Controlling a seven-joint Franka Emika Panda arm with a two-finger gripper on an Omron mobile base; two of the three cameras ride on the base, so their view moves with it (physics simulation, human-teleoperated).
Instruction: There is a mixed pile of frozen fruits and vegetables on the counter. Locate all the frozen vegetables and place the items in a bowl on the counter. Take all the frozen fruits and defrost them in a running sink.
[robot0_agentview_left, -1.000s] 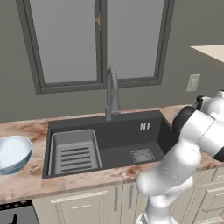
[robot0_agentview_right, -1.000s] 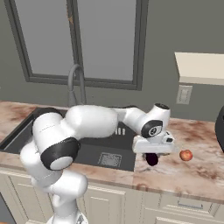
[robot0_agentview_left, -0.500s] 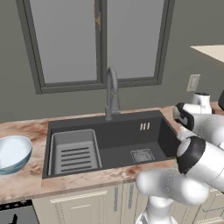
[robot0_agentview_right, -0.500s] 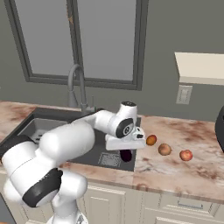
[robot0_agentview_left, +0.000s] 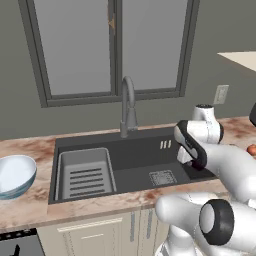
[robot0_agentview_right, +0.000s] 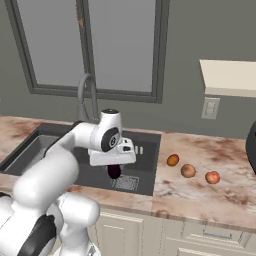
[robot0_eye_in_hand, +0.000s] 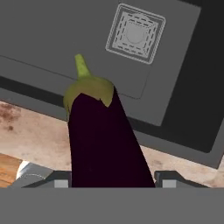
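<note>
- The gripper (robot0_agentview_right: 114, 165) is clamping a dark purple eggplant (robot0_eye_in_hand: 103, 140), green stem end pointing away, and is hanging over the sink (robot0_agentview_right: 145, 182).
- Three small fruits (robot0_agentview_right: 188, 171) are lying on the counter (robot0_agentview_right: 200, 197) right of the basin.
- The bowl (robot0_agentview_left: 15, 175) is sitting on the counter at the far left.

We are looking at a grey-walled kitchen.
We are facing a dark-framed window (robot0_agentview_left: 114, 50) set in the wall (robot0_agentview_right: 210, 30), with a pale wall outlet (robot0_agentview_right: 210, 107) to its right and a cream shelf (robot0_agentview_right: 227, 77) above that. Cream cabinet fronts (robot0_agentview_right: 200, 235) are running below, and what may be a wooden floor (robot0_eye_in_hand: 8, 168) is showing in the hand view.
</note>
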